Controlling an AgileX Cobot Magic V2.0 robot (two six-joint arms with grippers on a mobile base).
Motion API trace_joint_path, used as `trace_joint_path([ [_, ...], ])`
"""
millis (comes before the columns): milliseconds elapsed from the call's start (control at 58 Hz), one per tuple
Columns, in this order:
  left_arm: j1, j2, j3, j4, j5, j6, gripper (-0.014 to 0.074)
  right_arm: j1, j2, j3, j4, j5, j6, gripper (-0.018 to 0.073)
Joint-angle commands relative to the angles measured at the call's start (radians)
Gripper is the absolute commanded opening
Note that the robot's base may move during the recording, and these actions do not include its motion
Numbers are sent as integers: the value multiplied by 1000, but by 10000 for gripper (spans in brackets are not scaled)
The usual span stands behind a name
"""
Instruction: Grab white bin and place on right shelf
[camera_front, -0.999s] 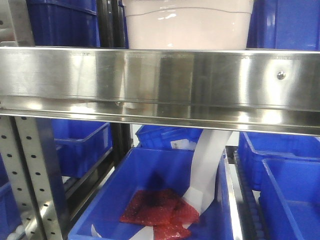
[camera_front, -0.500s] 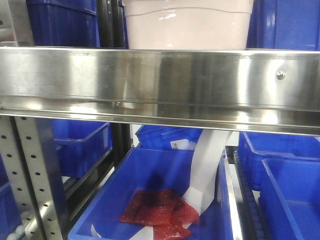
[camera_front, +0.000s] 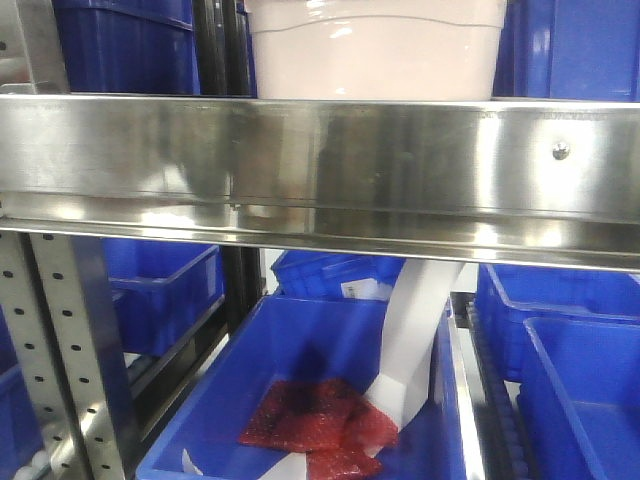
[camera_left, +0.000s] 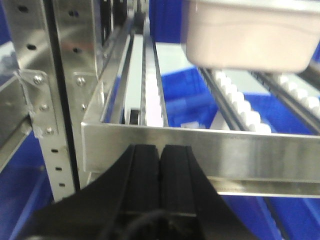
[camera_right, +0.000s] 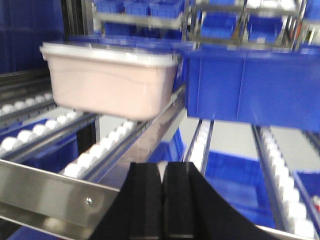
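Front-facing view shows only the white bin's (camera_front: 375, 50) lower wall above the right shelf's (camera_front: 320, 165) broad rail; wrist views reveal it resting on white rollers (camera_right: 92, 157), long axis running left-right. Left gripper (camera_left: 160, 165) and right gripper (camera_right: 161, 192) both pressed together, empty.

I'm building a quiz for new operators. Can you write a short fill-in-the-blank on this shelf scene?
1. The white bin sits on rows of white ____ on the right shelf.
2. Both the left end effector and the right end effector have their jaws ____.
3. In the front view, the red bag lies in a ____ bin below the rail.

Missing words: rollers; shut; blue
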Motion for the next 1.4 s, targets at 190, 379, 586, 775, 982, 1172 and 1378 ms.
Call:
trace_joint_path([
  [190,-7,-19,-24,-33,-109,-5,-127,1,-17,-23,33,-91,-14,75],
  [379,-7,-19,-24,-33,-109,-5,-127,1,-17,-23,33,-84,-14,71],
  [586,-7,-19,-24,-33,-109,-5,-127,1,-17,-23,33,-84,-14,70],
  [775,-7,-20,-24,-33,-109,-5,-127,1,-17,-23,33,-84,-14,70],
  [982,-5,-105,38,211,-107,-106,-127,1,-17,-23,33,-84,-14,70],
  [1172,82,-319,209,204,-116,-107,-127,1,-17,-23,33,-83,-14,71],
  [1378,185,-529,394,198,-123,-107,-127,1,-17,-23,33,-83,-14,71],
])
